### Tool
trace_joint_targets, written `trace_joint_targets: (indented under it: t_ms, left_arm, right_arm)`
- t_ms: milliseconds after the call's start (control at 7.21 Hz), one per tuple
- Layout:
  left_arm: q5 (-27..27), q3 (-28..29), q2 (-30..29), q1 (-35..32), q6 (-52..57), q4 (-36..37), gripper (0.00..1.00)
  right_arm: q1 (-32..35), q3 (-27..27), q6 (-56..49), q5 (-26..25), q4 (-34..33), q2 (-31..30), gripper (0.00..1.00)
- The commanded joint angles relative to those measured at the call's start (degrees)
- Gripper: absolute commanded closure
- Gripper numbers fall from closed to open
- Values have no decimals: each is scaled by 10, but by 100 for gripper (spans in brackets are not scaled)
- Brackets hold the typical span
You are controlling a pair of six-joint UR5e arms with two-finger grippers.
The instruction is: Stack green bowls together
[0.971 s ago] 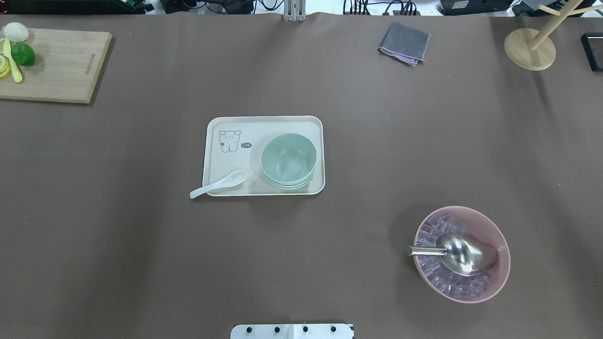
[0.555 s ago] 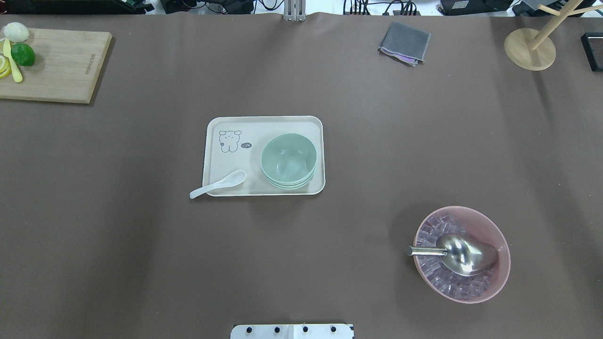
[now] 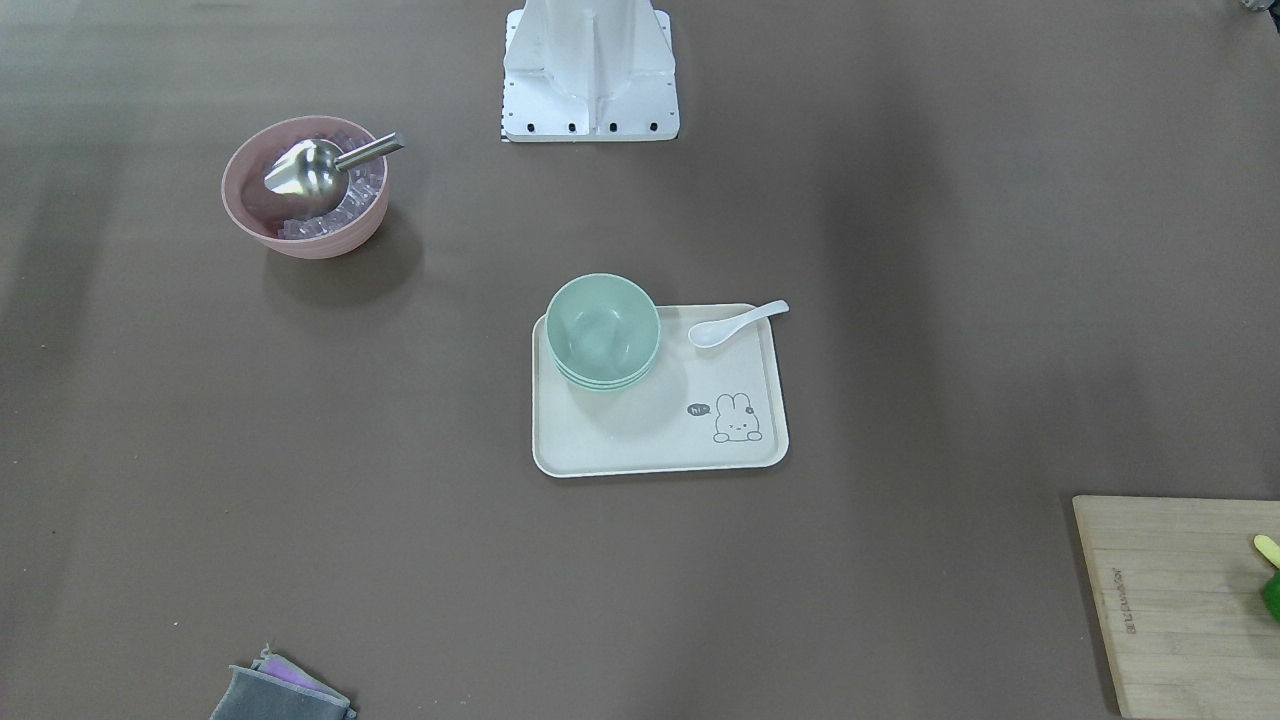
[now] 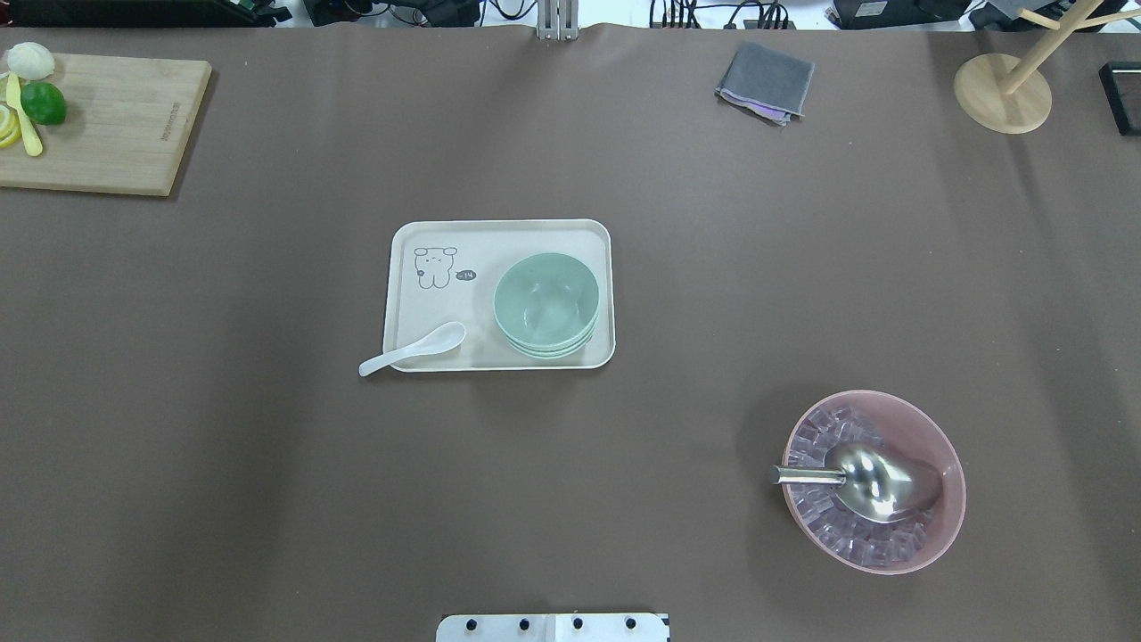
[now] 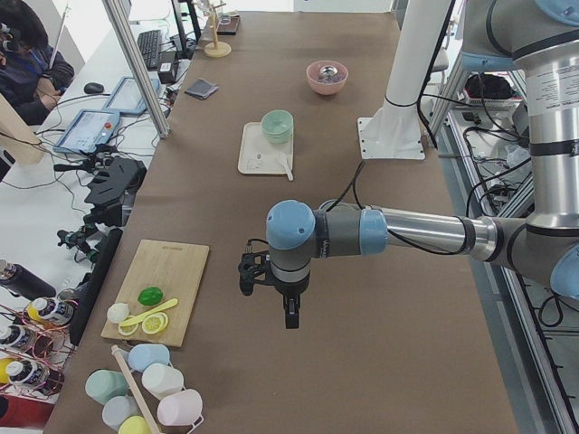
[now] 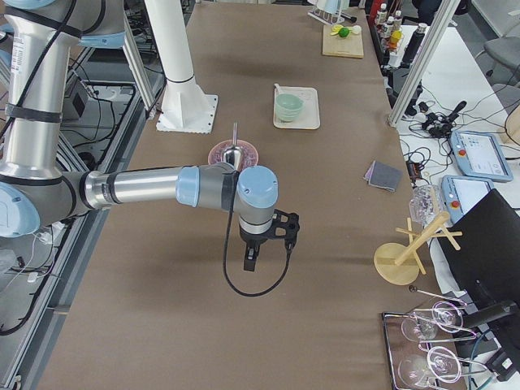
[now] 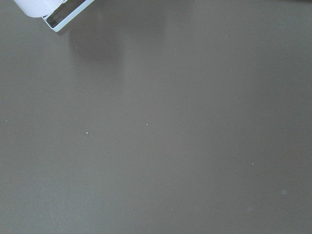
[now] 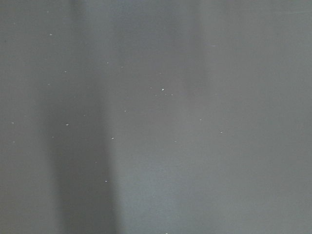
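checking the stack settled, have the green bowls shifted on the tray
No. The green bowls keep their spot beside the right rim of the tray.

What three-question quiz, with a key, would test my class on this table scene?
1. True or false: the green bowls sit nested in one stack on the tray.
2. What lies on the ice in the pink bowl? A) a metal scoop B) a fork C) a whisk
3. Fill the gap: the white spoon lies with its scoop end on the ____.
Key: 1 true; 2 A; 3 tray.
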Motion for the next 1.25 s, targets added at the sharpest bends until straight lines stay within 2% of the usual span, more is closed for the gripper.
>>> trace_joint_targets:
  t_ms: [0, 278, 555, 1110]
  left_arm:
    - [1, 0, 1, 0, 1, 0, 2]
    - [-1, 3, -1, 0, 1, 1, 2]
    - [-6, 43, -2, 0, 3, 0, 2]
    - [0, 37, -4, -1, 3, -19, 2]
  right_arm:
    - [2, -4, -2, -17, 23, -8, 0]
    - [2, -4, -3, -14, 23, -7, 0]
    - [1, -3, -3, -12, 23, -7, 0]
    - [1, -3, -3, -9, 23, -6, 0]
